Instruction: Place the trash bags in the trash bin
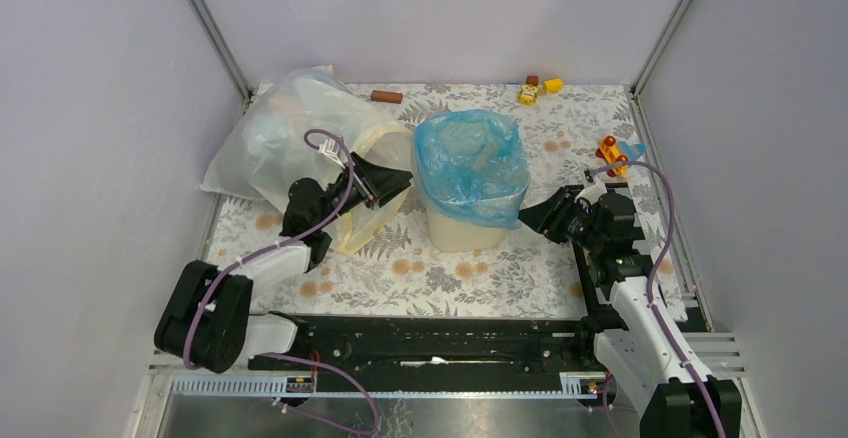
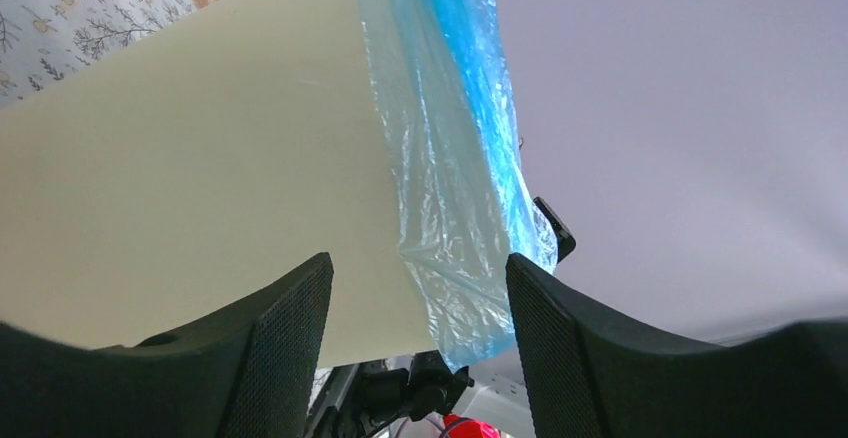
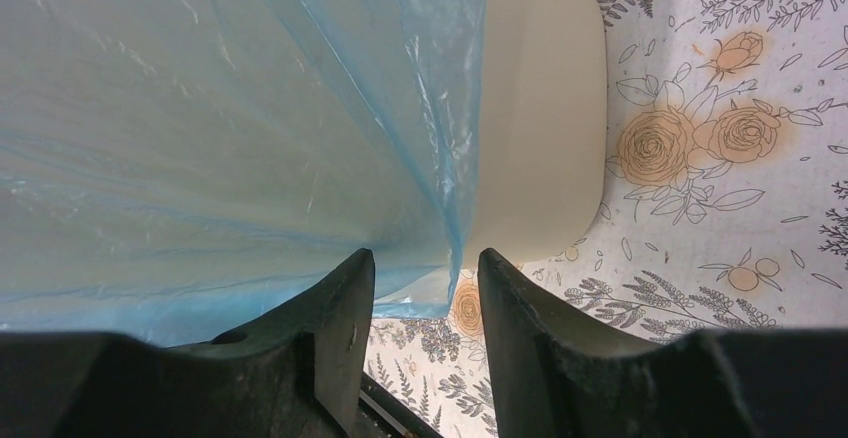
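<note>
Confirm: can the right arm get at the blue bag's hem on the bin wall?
Probably yes. The right claw is open right at the trash bag hem hanging down the trash bin wall; nothing sits between.

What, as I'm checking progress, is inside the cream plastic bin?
A crinkly, translucent light-blue plastic bag lines the bin, folded over the rim. The bag hides the bin's floor.

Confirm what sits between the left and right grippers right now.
The trash bin, with the light-blue trash bag draped over its rim, stands between the left gripper and the right gripper; the top view shows it.
</note>
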`<state>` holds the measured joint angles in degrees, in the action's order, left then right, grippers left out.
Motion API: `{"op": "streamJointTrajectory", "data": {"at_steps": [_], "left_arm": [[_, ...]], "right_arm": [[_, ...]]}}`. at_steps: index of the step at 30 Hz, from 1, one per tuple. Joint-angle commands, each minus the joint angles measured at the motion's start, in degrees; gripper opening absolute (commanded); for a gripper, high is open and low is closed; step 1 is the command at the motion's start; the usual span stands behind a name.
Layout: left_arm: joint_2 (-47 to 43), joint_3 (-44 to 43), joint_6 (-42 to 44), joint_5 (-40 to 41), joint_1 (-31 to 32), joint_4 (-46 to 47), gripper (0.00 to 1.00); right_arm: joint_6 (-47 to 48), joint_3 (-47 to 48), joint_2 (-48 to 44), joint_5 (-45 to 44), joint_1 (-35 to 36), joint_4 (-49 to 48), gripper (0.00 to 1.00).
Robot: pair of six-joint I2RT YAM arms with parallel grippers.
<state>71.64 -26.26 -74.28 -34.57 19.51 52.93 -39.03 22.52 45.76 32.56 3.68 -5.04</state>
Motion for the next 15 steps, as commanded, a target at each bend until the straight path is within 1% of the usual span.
{"op": "streamJointTrajectory", "data": {"at_steps": [1, 7, 11, 13, 15], "left_arm": [[3.9, 0.3, -6.9, -2.7, -0.4, 15.1, 0.62], [10.8, -0.8, -14.5, -4.8, -0.3, 29.1, 0.47], [14.4, -2.0, -17.5, -5.9, -0.3, 34.4, 0.33], [15.1, -2.1, -17.4, -6.0, -0.3, 34.6, 0.21], [15.4, -2.1, -16.8, -6.0, -0.4, 34.4, 0.02]], "right_arm": [[1.1, 1.6, -1.3, 1.2, 0.0, -0.1, 0.50], [0.7, 1.5, -0.8, 2.4, 0.0, -0.2, 0.50], [0.0, 1.0, -0.4, 2.9, 0.0, -0.9, 0.47], [-0.3, 0.7, -0.4, 3.0, 0.0, -1.4, 0.47], [-0.4, 0.6, -0.5, 3.1, -0.1, -1.5, 0.46]]}}
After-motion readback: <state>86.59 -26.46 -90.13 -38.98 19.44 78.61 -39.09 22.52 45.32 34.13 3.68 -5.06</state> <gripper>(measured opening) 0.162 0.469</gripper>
